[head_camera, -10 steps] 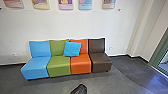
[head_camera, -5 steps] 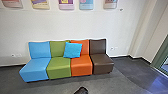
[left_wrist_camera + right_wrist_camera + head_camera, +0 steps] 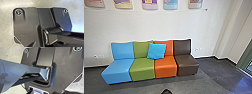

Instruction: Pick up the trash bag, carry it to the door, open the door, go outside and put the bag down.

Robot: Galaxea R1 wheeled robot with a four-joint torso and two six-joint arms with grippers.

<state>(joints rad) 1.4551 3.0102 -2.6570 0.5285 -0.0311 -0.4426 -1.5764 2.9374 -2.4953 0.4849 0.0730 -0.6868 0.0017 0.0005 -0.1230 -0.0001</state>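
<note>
At the bottom edge of the head view, the tip of a black shape (image 3: 166, 91) rises in front of the seats; it may be the trash bag, but most of it is cut off. A green-framed glass door or window (image 3: 244, 57) stands at the far right edge. Along the lower edge of the right wrist view lies a pale label with dark marks. What either gripper holds, if anything, I cannot tell.
Four joined seats, blue (image 3: 119, 71), green, orange and brown (image 3: 186, 63), stand against the white wall (image 3: 159, 25) with a blue cushion (image 3: 156, 51) on them. Posters hang above. Dark grey floor (image 3: 219, 75) runs right towards the green frame.
The head camera has moved: the seats look slightly larger and lower. The black shape shows less above the bottom edge than before.
</note>
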